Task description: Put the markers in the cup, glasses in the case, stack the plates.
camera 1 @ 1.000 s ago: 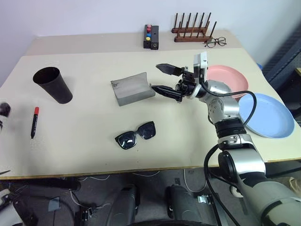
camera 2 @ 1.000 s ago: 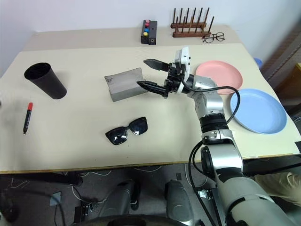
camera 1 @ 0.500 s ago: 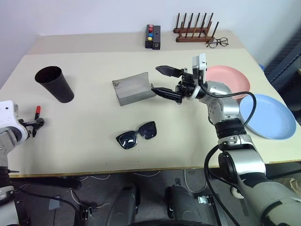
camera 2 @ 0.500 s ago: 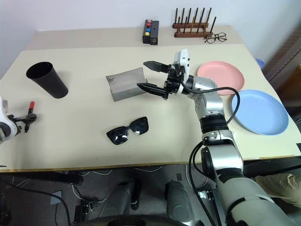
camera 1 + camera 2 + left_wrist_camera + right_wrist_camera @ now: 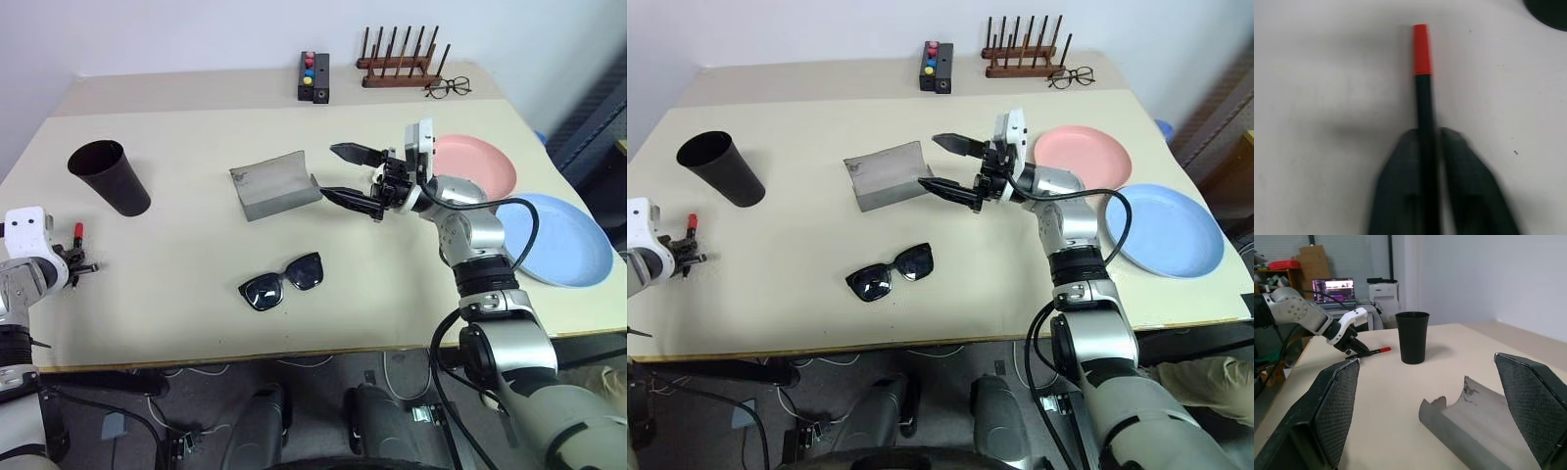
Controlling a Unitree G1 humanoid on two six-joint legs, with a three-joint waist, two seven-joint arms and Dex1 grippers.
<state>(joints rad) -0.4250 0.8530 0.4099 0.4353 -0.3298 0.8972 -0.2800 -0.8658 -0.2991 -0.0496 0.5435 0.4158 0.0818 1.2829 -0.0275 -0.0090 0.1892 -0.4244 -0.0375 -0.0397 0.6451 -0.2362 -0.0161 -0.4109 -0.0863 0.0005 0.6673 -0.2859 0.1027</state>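
Marker (image 5: 1422,88): long axis in line w/ end effector fingers, red cap pointing away.
L end effector (image 5: 1426,166): pinching marker body.
R end effector (image 5: 345,173): spread wide.

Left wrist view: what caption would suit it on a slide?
The left hand closed on the dark body of a red-capped marker lying on the pale table.
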